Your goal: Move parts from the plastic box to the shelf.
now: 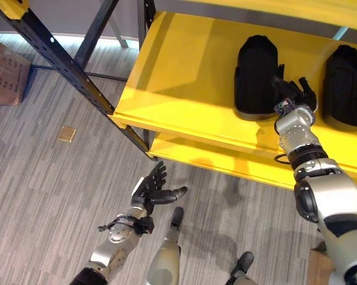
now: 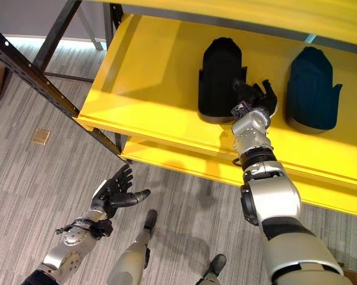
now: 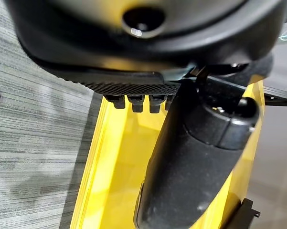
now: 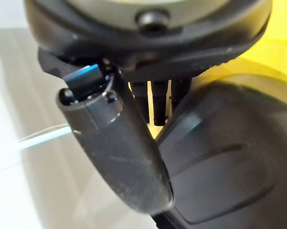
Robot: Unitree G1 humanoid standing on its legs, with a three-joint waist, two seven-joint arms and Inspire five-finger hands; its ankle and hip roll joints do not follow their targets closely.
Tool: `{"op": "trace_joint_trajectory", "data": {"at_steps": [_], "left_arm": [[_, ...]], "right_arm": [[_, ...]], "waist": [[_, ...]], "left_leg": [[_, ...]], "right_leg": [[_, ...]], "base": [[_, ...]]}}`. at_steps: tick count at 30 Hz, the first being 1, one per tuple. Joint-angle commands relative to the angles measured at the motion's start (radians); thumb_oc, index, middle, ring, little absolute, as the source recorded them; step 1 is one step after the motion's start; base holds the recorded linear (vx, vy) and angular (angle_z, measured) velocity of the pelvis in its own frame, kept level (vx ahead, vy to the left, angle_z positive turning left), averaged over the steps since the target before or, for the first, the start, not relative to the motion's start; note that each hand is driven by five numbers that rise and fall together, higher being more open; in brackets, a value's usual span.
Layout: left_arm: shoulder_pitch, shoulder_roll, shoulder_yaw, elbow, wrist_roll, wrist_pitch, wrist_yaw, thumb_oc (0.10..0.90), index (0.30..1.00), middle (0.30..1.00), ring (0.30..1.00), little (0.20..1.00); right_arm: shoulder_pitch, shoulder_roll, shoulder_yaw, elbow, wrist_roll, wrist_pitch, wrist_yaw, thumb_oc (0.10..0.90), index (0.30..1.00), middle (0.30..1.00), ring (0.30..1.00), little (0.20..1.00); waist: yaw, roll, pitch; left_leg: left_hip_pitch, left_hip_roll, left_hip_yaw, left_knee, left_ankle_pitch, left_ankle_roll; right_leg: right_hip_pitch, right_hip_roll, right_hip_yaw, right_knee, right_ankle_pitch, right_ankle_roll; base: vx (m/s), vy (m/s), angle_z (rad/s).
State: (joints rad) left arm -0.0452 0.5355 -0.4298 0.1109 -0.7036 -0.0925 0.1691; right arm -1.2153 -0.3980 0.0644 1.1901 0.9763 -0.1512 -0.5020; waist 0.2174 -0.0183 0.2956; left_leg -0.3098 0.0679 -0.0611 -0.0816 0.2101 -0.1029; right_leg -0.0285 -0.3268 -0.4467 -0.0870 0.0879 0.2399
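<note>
Standing on the glossy yellow shelf (image 1: 184,77), a rounded matte-black part (image 1: 256,74) has the right hand (image 1: 292,95) beside it, fingers loosely spread and touching its side, near another dark part (image 1: 346,86); the left hand (image 1: 151,189) hangs open-fingered above grey striped floor (image 1: 41,190).

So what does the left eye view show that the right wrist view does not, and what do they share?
Only the left eye view shows the left hand, open above the grey floor, a second black part further right on the shelf, the dark rack post and a cardboard box. Only the right wrist view shows the right hand's thumb up close beside the part. Both show the right hand, open at the black part on the yellow shelf.
</note>
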Motion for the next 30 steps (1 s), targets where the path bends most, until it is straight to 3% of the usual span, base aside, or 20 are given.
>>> {"op": "trace_joint_trajectory", "data": {"at_steps": [1,18,30], "left_arm": [[-0.02,0.019,0.046,-0.068,-0.03,-0.102,0.009,0.9,1.0,1.0,1.0,1.0],[-0.005,0.014,0.058,-0.069,-0.027,-0.098,0.03,0.9,1.0,1.0,1.0,1.0],[0.008,0.013,0.069,-0.072,-0.019,-0.095,0.035,0.9,1.0,1.0,1.0,1.0]], "right_arm": [[-0.017,-0.029,0.033,-0.084,-0.025,-0.078,-0.021,0.9,1.0,1.0,1.0,1.0],[0.158,0.079,0.048,-0.464,-0.098,-0.139,-0.077,0.9,1.0,1.0,1.0,1.0],[0.202,0.104,0.063,-0.563,-0.138,-0.141,-0.081,0.9,1.0,1.0,1.0,1.0]], "waist": [[-0.012,-0.02,-0.003],[-0.051,-0.03,-0.001],[-0.059,-0.043,-0.006]], "left_leg": [[0.031,0.04,0.065,0.001,-0.071,0.023],[0.046,0.052,0.084,0.003,-0.074,0.024],[0.056,0.053,0.091,0.008,-0.081,0.027]], "right_leg": [[-0.004,-0.017,0.054,0.039,0.035,-0.027],[-0.018,-0.014,0.083,0.051,0.034,-0.033],[-0.014,-0.014,0.091,0.055,0.037,-0.034]], "base": [[0.0,0.0,0.0],[0.0,-0.002,-0.05],[0.0,0.0,-0.01]]}}
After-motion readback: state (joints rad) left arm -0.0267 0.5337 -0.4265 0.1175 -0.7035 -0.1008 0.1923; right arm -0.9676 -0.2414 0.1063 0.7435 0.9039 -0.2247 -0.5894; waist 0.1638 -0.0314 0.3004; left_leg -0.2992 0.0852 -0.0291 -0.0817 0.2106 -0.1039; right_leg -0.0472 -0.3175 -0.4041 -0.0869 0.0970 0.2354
